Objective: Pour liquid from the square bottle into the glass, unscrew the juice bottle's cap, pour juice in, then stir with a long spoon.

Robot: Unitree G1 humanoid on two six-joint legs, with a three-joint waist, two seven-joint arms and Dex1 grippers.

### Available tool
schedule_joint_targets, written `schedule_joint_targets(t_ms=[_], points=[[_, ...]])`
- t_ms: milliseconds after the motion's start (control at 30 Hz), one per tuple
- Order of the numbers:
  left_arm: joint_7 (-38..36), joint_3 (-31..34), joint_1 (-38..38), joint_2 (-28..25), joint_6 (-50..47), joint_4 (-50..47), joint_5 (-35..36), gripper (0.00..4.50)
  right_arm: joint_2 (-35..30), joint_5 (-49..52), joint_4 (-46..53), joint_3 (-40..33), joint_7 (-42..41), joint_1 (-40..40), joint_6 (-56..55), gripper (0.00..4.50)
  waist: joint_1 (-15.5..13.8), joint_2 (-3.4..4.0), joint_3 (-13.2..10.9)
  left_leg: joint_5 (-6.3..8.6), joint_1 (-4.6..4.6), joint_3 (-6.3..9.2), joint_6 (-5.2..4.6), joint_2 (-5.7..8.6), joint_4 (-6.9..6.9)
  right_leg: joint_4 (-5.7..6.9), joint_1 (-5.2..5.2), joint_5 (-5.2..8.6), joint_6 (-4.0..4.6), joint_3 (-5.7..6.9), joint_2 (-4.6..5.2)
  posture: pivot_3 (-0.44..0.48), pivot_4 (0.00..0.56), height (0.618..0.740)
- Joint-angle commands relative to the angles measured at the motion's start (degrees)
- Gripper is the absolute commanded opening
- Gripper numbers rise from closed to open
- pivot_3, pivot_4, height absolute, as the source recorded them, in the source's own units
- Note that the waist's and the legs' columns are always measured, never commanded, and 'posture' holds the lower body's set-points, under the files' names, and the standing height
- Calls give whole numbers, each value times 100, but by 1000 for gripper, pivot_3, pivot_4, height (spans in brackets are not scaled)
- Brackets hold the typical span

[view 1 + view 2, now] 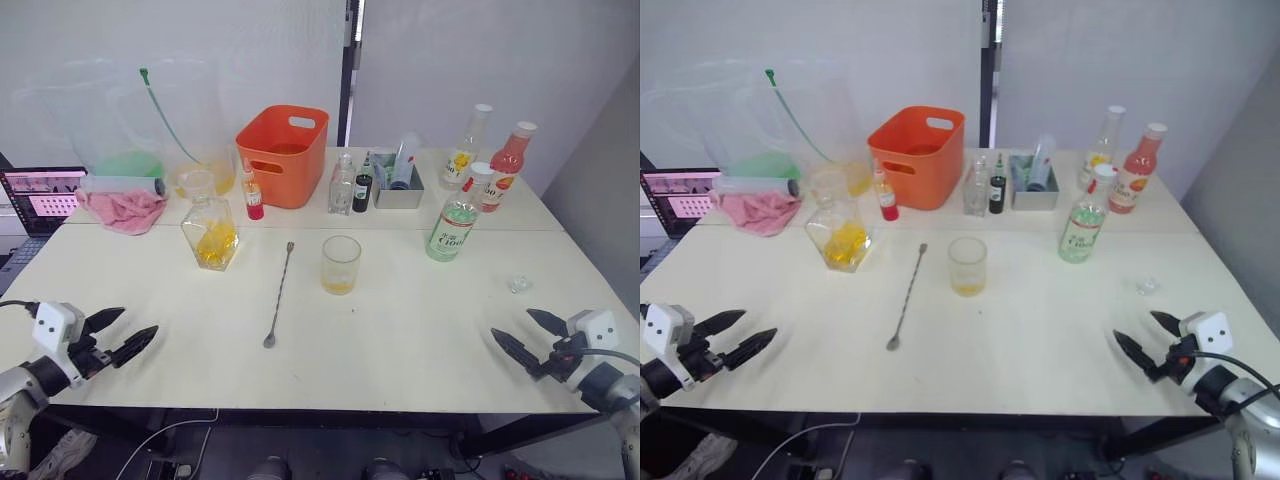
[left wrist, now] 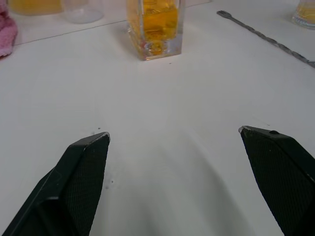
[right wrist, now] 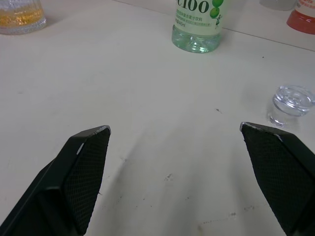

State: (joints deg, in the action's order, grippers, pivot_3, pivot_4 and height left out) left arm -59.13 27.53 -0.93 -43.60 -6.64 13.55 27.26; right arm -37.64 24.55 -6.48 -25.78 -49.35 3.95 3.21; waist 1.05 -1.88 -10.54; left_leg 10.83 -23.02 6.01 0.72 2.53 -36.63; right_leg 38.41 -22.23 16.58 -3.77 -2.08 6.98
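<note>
Both my jaws stand apart, empty. Ahead of my left gripper (image 1: 128, 332) stand the squat clear square bottle (image 1: 211, 231) and thin silver long spoon (image 1: 278, 294); ahead of my right gripper (image 1: 520, 335), the green-labelled juice bottle (image 1: 455, 221). Between them stands the clear tumbler glass (image 1: 340, 265).

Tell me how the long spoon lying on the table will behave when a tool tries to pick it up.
The long spoon looks like thin metal, so probably stiff and light. It lies flat on the table, so the fingers may struggle to get under it and it could slide. Gripped near one end, it would likely dip at the other.
</note>
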Motion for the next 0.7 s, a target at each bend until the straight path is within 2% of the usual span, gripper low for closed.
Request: schedule_joint_targets(t_ms=[33,233,367,533,700], points=[[36,-123,-256,-80,-289,-511,193,4482,48,190,391,-213,156,137,74,4500,-3,0,0,0,-1,-2,0,-3,0,0,-1,0,0,-1,0,0,150,740],[275,-573,-1135,21,-1606,-1857,1095,4482,420,444,1285,-131,684,415,507,4500,-20,0,0,1,-5,-1,0,-10,0,-4,-1,-1,1,-3,-8,0,150,740],[450,-789,-1488,39,-2271,-2415,1506,4482,552,597,1719,-102,1064,188,888,4500,58,9,5,4,-1,-14,-3,-16,0,-8,-2,-5,2,-24,-16,0,150,740],[756,-936,-1794,151,-2643,-2909,1802,4482,277,676,1762,46,1436,-682,1579,4500,141,11,4,10,4,-23,-4,-45,0,-19,-3,-18,24,-31,-61,0,150,740],[1079,-851,-1629,289,-2840,-3218,1986,4482,-29,415,912,323,1588,-2063,1787,4500,148,12,4,10,6,-32,-5,-51,1,-25,-3,-22,29,-36,-68,0,150,740]])
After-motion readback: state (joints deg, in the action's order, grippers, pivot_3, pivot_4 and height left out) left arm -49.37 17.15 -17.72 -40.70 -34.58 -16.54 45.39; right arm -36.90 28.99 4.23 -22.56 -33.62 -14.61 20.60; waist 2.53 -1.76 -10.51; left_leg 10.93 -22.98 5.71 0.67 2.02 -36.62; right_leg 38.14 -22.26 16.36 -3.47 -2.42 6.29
